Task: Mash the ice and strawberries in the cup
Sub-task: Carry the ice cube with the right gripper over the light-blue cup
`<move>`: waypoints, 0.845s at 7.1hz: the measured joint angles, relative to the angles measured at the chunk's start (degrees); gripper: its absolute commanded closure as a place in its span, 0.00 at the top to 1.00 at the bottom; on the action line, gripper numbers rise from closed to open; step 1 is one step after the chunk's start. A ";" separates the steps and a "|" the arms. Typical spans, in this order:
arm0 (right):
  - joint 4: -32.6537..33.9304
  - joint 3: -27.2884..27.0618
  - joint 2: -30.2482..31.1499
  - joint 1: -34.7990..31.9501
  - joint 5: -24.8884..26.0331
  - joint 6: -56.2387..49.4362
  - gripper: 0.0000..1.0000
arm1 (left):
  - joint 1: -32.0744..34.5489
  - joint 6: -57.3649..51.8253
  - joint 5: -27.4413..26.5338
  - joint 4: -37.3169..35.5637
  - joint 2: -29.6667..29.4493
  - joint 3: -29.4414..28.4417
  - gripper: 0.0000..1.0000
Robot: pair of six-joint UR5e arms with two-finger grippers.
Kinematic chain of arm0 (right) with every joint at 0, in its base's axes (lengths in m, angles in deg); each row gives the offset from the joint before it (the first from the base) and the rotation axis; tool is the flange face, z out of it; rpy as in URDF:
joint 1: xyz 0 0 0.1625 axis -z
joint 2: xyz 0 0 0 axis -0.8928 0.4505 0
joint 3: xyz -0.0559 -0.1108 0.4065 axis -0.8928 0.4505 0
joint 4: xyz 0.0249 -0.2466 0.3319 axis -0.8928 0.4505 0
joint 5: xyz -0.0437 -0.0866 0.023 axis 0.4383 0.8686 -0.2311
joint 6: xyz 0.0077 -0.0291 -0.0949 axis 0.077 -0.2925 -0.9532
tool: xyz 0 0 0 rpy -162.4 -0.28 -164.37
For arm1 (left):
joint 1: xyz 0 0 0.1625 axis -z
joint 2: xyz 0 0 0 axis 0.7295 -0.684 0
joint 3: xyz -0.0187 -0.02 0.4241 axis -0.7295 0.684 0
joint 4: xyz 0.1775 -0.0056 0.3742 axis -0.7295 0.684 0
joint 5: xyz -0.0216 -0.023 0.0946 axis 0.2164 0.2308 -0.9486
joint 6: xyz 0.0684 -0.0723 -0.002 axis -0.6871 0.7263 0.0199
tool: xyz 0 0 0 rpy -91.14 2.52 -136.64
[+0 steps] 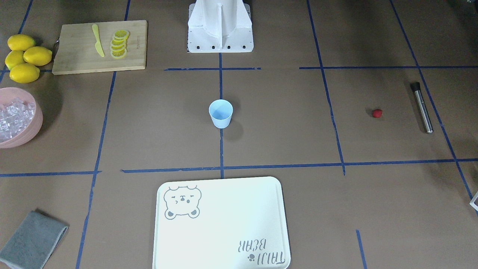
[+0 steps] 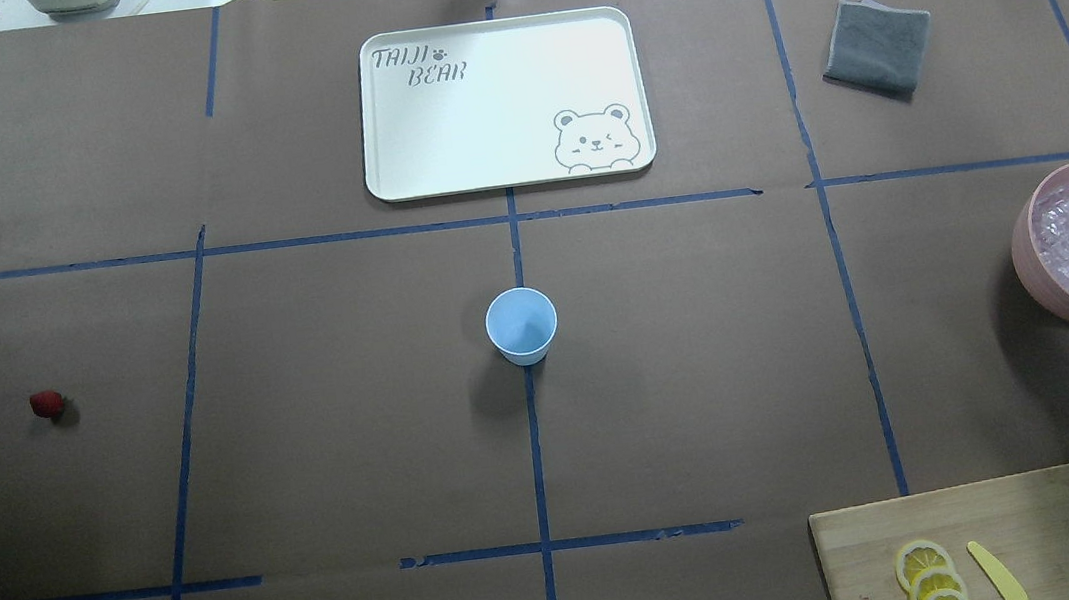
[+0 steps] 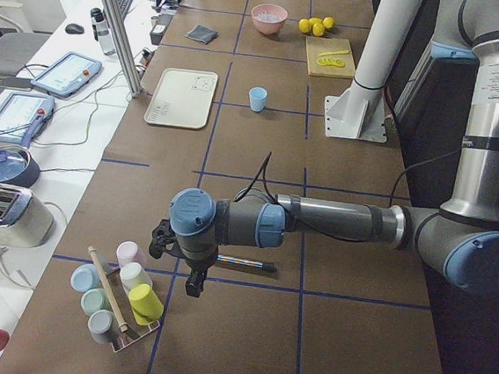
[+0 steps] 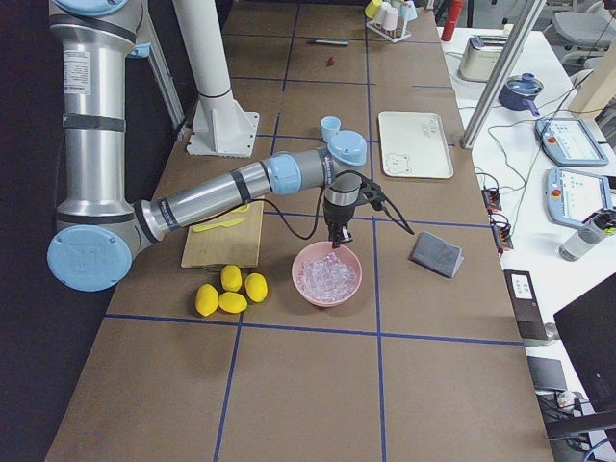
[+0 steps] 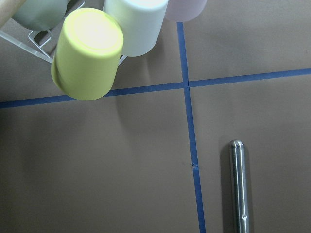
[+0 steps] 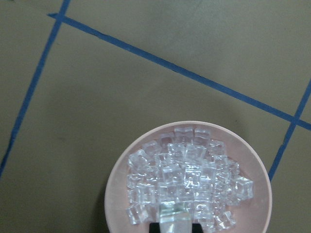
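Light-blue plastic cup (image 1: 220,114) sits dead centre on the counter (image 1: 283,123) in the front view, and it looks empty to me. The strawberry (image 1: 377,113) lies way over toward the counter's left end, with a steel stick (image 1: 422,108) just past it, nearer that edge. The pink bowl (image 1: 37,125) full of ice (image 1: 13,117) is right at the right-end edge.

Overhead, same layout: cup in the middle, strawberry by the left edge, bowl by the right edge, all well apart.

Left-end camera: the left pincer (image 3: 194,281) hangs over the counter's left end, close to a rack of cups (image 3: 119,303). Can't tell from here whether it's open or closed.

Right-end camera: the right pincer (image 4: 336,234) points straight down over the bowl, tips well above the ice in it.

Left wrist cam only shows the steel stick and the rack, no fingers, so no help.

Right wrist cam is the useful one. One cube sits between the two dark tips at the bottom of the shot, so I'd say that pincer is closed down on a piece of ice and nothing else.

My read: this is the first step, fetching ice. Next it needs a carry to the centre of the counter and a drop into the cup without the slippery cube popping out. Strawberry and mashing aren't done yet.
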 measured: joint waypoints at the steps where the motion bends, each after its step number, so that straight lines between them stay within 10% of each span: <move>1: 1.98 -0.32 -3.83 0.35 -1.57 3.26 0.00 | -0.02 -0.02 0.07 0.04 -0.02 0.08 1.00; 6: 5.30 2.24 -28.02 19.86 2.41 42.87 0.00 | -0.09 -0.09 0.33 0.15 -0.04 0.60 1.00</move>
